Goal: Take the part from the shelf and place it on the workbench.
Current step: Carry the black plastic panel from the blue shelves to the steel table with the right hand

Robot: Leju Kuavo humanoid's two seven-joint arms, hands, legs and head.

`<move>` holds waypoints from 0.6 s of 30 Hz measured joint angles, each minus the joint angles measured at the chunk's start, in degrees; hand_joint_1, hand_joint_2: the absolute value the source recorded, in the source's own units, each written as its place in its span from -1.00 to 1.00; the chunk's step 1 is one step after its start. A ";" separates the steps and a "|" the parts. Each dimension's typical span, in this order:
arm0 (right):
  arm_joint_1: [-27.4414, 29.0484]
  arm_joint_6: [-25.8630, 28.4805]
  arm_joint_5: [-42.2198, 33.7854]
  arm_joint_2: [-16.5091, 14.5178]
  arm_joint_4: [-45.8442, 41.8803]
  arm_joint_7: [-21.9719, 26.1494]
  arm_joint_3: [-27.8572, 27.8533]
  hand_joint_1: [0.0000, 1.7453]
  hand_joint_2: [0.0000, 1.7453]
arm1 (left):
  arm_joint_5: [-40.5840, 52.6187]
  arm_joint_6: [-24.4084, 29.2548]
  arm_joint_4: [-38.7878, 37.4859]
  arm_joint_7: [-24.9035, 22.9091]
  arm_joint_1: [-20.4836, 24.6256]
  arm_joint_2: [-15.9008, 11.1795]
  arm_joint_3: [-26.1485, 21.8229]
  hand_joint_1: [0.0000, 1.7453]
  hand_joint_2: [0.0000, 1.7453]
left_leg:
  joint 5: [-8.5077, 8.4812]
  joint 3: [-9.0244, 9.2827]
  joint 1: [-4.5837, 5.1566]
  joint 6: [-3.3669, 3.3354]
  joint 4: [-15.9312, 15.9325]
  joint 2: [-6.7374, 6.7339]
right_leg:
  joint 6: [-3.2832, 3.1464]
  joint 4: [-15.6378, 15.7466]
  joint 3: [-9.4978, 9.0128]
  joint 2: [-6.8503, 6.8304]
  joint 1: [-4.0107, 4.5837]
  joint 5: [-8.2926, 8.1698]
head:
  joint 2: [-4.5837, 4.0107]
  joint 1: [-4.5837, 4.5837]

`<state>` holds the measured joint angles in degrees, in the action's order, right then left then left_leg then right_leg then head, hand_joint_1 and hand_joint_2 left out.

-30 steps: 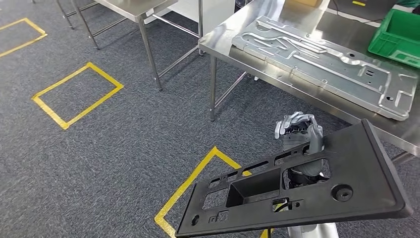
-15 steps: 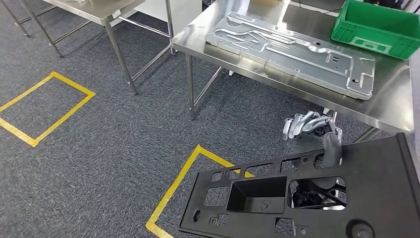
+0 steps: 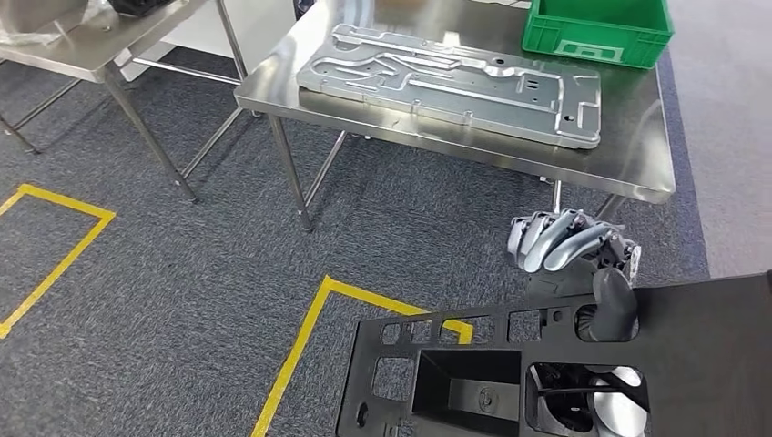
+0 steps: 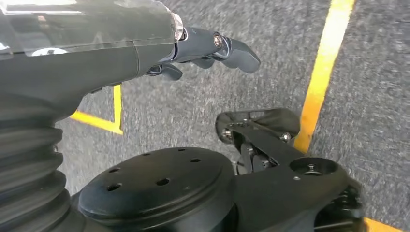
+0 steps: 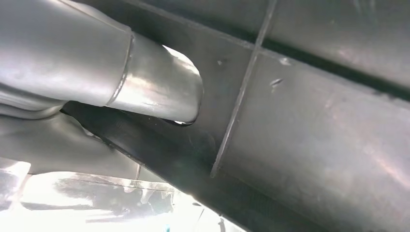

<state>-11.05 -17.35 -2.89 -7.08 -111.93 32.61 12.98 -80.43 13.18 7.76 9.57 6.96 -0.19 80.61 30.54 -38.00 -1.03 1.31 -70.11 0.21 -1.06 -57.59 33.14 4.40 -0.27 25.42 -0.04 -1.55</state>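
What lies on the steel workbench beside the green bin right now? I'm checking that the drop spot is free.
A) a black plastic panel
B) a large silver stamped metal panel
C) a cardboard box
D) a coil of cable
B: the head view shows a silver metal panel lying flat on the workbench beside the green bin; the black part is off the bench, in the right hand.

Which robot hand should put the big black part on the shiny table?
Probably the right hand: it already grips the black part, close to the workbench. The left hand hangs low over the carpet, holding nothing.
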 joint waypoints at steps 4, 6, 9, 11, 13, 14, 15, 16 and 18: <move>-3.37 -0.20 -0.82 0.50 -0.66 -2.51 1.12 1.00 -1.00 | -0.53 0.02 0.00 -0.76 0.10 0.20 -0.01 -1.00 1.00 | -4.07 4.23 -0.20 -0.95 10.43 3.33 | 1.16 -1.07 0.67 2.78 -0.01 0.50 | 0.00 -0.03; -4.61 -0.21 -1.43 0.78 -0.79 -3.46 1.26 1.00 -1.00 | -0.63 0.02 0.01 -1.22 0.29 0.48 0.00 -1.00 1.00 | -4.05 4.49 -0.14 -1.75 10.83 2.38 | 1.86 -1.17 1.03 3.50 -0.14 0.51 | 0.00 -0.01; -5.92 -0.18 -1.94 1.21 -1.04 -4.05 1.43 1.00 -1.00 | -0.89 -0.01 0.04 -1.58 0.53 0.77 -0.01 -1.00 1.00 | -4.26 5.00 -0.28 -2.83 11.52 0.57 | 2.77 -5.13 2.93 -0.97 -0.05 2.81 | 0.00 -0.47; -6.44 -0.15 -2.10 1.39 -1.09 -4.36 1.66 1.00 -1.00 | -1.03 -0.07 0.04 -1.75 0.34 0.76 0.00 -1.00 1.00 | -4.06 5.13 -0.12 -3.16 11.58 -0.82 | 3.37 -12.34 6.83 -3.66 -0.25 6.01 | 0.00 -0.80; -6.52 -0.13 -2.21 1.58 -1.06 -4.47 1.75 1.00 -1.00 | -1.10 -0.09 0.04 -1.86 0.18 0.76 0.00 -1.00 1.00 | -3.81 5.25 -0.04 -3.22 11.56 -2.32 | 3.66 -16.46 9.38 -4.15 -0.48 6.57 | -0.01 -0.81; -6.56 -0.11 -2.26 1.68 -1.05 -4.48 1.77 1.00 -1.00 | -1.14 -0.09 0.04 -1.89 0.18 0.77 0.00 -1.00 1.00 | -3.65 5.42 -0.04 -3.17 11.55 -3.02 | 3.64 -15.42 9.03 -4.36 -0.52 5.25 | -0.01 -0.81; -6.63 -0.10 -2.33 1.76 -1.05 -4.48 1.79 1.00 -1.00 | -1.16 -0.09 0.04 -1.91 0.22 0.80 0.00 -1.00 1.00 | -3.46 5.68 -0.02 -3.07 11.56 -3.64 | 3.48 -12.28 7.50 -4.90 -0.46 3.19 | -0.01 -0.82; -6.74 -0.09 -2.43 1.82 -1.05 -4.48 1.81 1.00 -1.00 | -1.19 -0.09 0.04 -1.93 0.25 0.84 0.00 -1.00 1.00 | -3.23 6.01 0.02 -2.93 11.57 -4.23 | 3.15 -8.14 5.44 -6.20 -0.26 1.27 | -0.01 -0.83; -6.92 -0.02 -2.67 1.87 -1.05 -4.43 1.84 1.00 -1.00 | -1.27 -0.09 0.04 -2.03 0.29 0.96 -0.01 -1.00 1.00 | -2.75 6.54 0.29 -2.40 11.57 -5.31 | 2.28 -2.12 2.43 -8.55 0.43 -0.73 | 0.00 -0.81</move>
<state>-17.97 -17.37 -5.56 -5.21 -112.99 28.18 14.82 -81.71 13.09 7.80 7.54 7.24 0.77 80.60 27.78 -31.46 -0.74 -1.09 -58.54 -5.11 1.22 -59.71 35.58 -4.16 0.16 24.69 -0.04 -2.36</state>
